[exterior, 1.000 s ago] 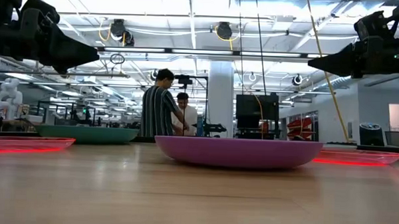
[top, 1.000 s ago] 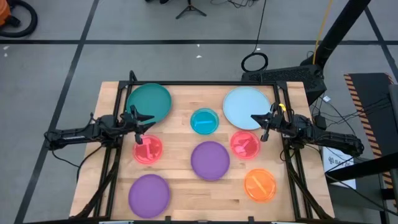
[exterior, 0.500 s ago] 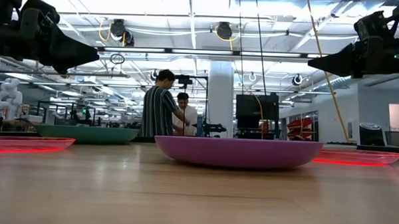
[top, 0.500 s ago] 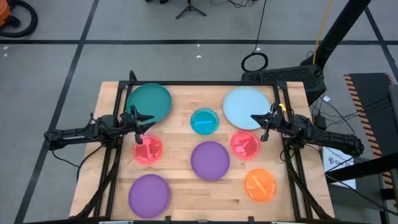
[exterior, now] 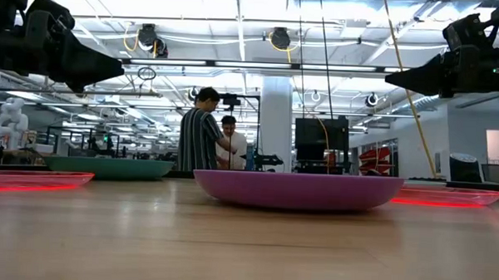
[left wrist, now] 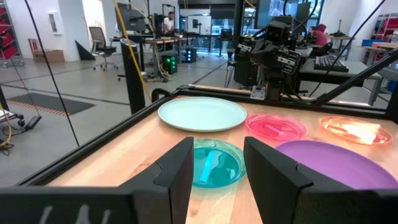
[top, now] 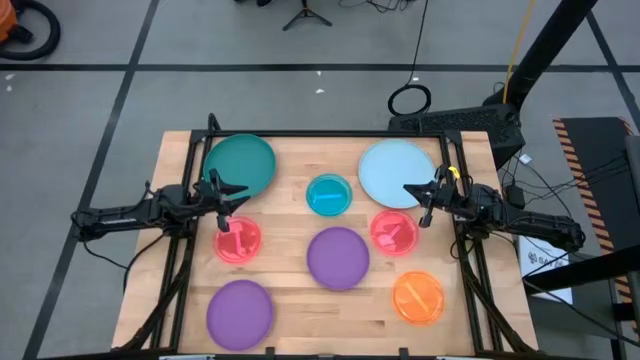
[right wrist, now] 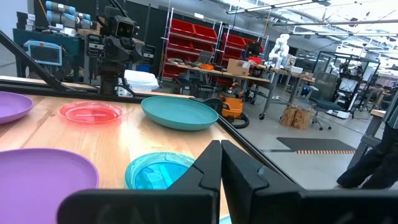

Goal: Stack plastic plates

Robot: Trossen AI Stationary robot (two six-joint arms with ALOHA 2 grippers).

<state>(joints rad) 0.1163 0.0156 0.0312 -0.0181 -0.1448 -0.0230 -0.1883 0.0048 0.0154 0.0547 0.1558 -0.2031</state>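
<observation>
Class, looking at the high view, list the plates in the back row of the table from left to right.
dark green plate → cyan plate → light blue plate

On the pale wooden table (top: 290, 160), the dark green plate (top: 240, 165) lies at eleven o'clock, light blue plate (top: 393, 172) at one, cyan dish (top: 329, 195) at twelve, two pink-red dishes (top: 237, 240) at mid-height, two purple plates (top: 337, 257) lower, orange dish (top: 418, 297) at five.
</observation>
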